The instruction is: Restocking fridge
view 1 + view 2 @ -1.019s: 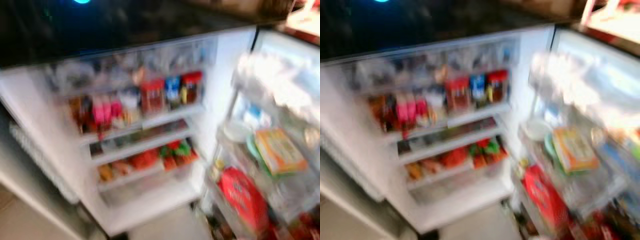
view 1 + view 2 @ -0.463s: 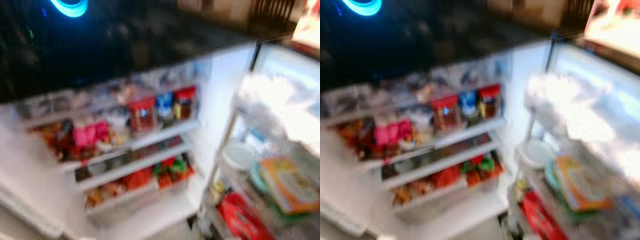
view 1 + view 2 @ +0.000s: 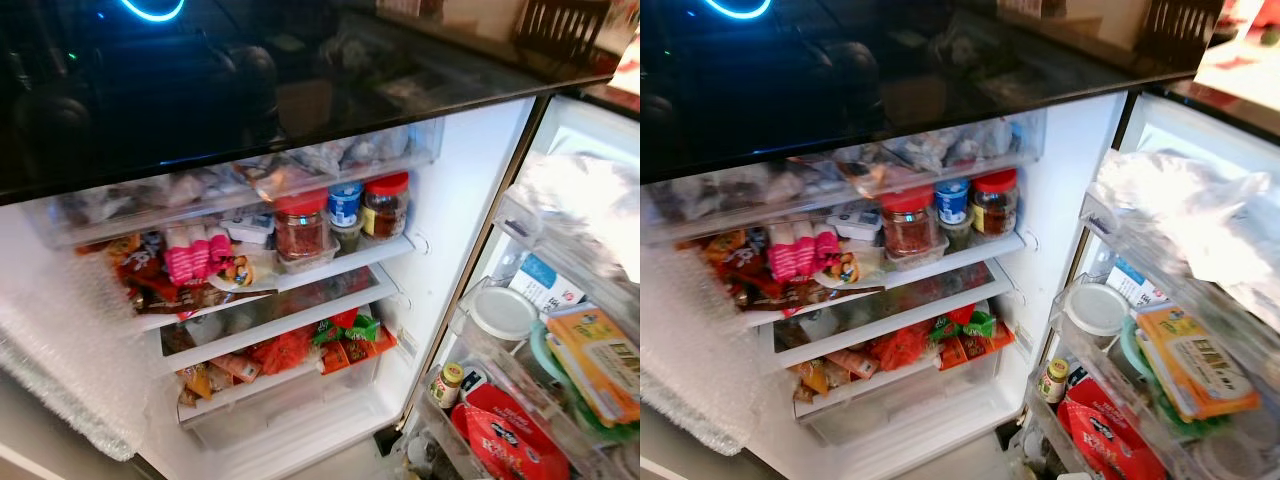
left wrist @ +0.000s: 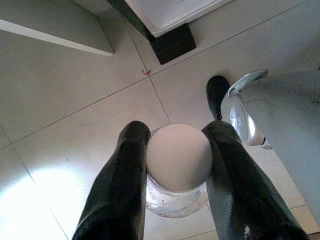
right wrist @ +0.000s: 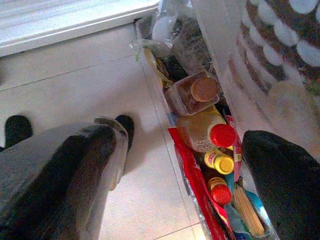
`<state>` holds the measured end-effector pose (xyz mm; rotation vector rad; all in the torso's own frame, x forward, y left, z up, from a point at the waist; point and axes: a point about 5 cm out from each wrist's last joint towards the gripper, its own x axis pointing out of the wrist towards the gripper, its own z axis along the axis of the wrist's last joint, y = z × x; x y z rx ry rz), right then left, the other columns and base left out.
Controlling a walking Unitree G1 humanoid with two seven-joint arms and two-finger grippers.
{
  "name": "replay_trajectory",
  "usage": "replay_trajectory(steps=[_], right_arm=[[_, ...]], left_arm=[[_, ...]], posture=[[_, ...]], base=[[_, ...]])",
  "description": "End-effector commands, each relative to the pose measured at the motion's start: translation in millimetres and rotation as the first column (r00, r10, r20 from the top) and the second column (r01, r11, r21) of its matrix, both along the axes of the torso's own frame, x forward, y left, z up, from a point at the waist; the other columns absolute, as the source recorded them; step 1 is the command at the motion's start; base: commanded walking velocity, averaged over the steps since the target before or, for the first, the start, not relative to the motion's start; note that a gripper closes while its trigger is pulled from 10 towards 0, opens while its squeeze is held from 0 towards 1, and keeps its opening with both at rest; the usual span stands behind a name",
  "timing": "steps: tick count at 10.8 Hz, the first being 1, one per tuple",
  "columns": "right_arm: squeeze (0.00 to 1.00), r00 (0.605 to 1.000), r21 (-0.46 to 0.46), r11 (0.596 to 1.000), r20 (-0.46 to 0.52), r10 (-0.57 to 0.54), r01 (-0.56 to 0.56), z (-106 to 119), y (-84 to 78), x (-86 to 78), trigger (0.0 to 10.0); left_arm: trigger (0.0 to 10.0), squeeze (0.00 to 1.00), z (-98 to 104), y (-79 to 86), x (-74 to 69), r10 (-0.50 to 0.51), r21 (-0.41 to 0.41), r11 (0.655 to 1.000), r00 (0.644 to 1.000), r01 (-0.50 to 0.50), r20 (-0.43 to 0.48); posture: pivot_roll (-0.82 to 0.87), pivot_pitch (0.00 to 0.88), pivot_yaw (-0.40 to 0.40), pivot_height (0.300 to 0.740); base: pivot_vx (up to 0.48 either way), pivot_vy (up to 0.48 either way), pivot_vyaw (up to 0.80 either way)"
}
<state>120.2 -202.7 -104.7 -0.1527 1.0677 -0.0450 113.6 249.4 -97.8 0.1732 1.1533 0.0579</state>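
The left gripper [image 4: 175,165] was seen held low over the tiled floor [image 4: 65,100], its two fingers [image 4: 120,185] closed on the sides of a clear jar [image 4: 178,172] with a white lid. The right gripper [image 5: 175,170] was seen with its fingers spread wide and nothing between them, above the floor beside the lowest door bin, where red-capped bottles and a yellow-capped bottle were stored. Farther off, the open fridge [image 3: 450,190] was shown: red-lidded jars [image 3: 298,225] stood on an upper shelf toward its right end, with pink packets [image 3: 195,255] toward its left end.
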Motion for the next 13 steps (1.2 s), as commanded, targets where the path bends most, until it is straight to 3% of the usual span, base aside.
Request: replay_trajectory(steps=[1, 4, 5, 11, 12, 13], right_arm=[[0.0, 1.0, -0.031, 0.999, 0.007, 0.007, -0.007, 1, -2.2, 1.4, 10.0], [0.0, 0.999, -0.121, 0.992, 0.02, 0.027, -0.024, 2, -6.0, 2.5, 10.0], [0.0, 0.996, -0.176, 0.981, 0.015, 0.083, -0.079, 3, -7.5, 4.6, 10.0], [0.0, 0.995, -0.217, 0.972, 0.01, 0.098, -0.094, 4, -7.4, 5.9, 10.0], [0.0, 0.996, -0.253, 0.964, 0.01, 0.086, -0.081, 7, -17.9, 9.3, 10.0], [0.0, 0.998, -0.294, 0.954, 0.008, 0.062, -0.056, 17, -50.8, 16.3, 10.0]], left_arm=[[10.0, 0.0, 1, -1.0, 3.4, -0.017, 0.005, 1.0, 1.0, 0.017, 0.007], [10.0, 0.0, 1, -1.4, 3.3, -0.014, 0.0, 1.0, 1.0, 0.014, 0.01], [10.0, 0.0, 1, -1.7, 3.3, -0.013, -0.002, 1.0, 1.0, 0.013, 0.009], [10.0, 0.0, 1, -1.5, 4.3, -0.016, -0.004, 1.0, 1.0, 0.016, 0.006], [10.0, 0.0, 1, -1.1, 4.5, -0.017, -0.003, 1.0, 1.0, 0.017, 0.007], [10.0, 0.0, 1, -0.8, 4.6, -0.017, -0.002, 1.0, 1.0, 0.017, 0.007]], posture=[[0.0, 0.0, 0.007, 0.74], [0.0, 0.0, 0.007, 0.74], [0.0, 0.0, 0.006, 0.74], [0.0, 0.0, 0.011, 0.74], [0.0, 0.0, 0.014, 0.74], [0.0, 0.0, 0.016, 0.74]], base=[[0.0, 0.0, 0.0], [0.0, 0.0, 0.0], [0.0, 0.0, 0.0], [0.0, 0.0, 0.0], [0.0, 0.0, 0.0], [0.0, 0.0, 0.0]])
